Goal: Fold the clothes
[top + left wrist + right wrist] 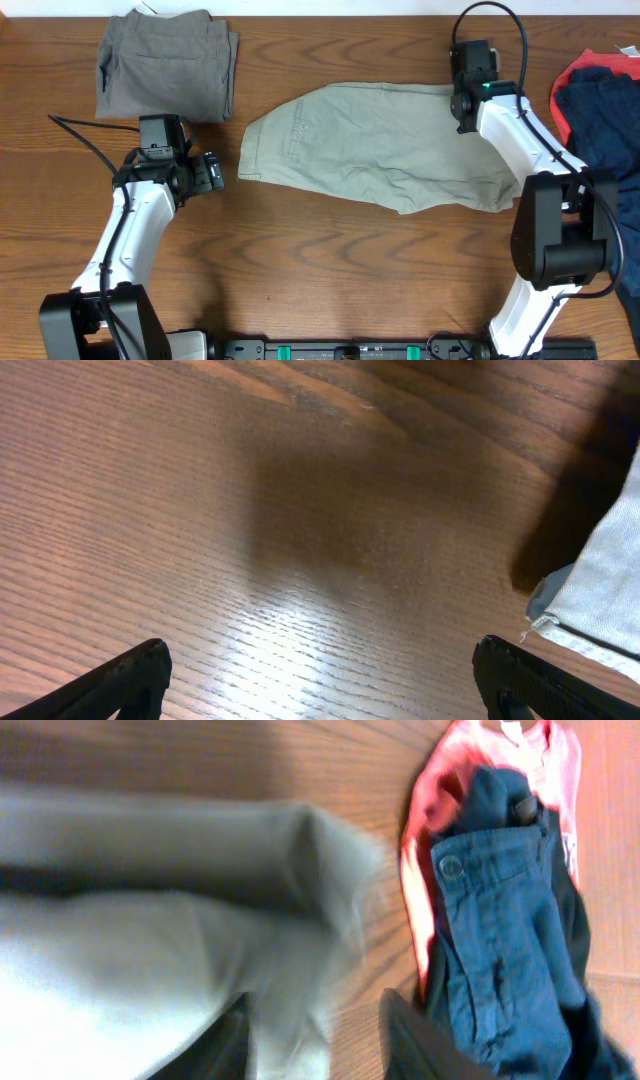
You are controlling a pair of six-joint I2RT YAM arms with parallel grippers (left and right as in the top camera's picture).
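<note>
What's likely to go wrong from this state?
1. Khaki trousers end close to the red and navy pile; the right jaws, open there, might snag it.
2. Left jaws hang open over the table, short of the waistband; a grab may catch one layer only.

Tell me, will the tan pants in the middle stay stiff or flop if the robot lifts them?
Probably flop: the tan pants lie limp and creased on the table, so they'd likely droop from wherever they're pinched. They look thin, so probably light. Pushed, they'd likely bunch up rather than slide whole.
</note>
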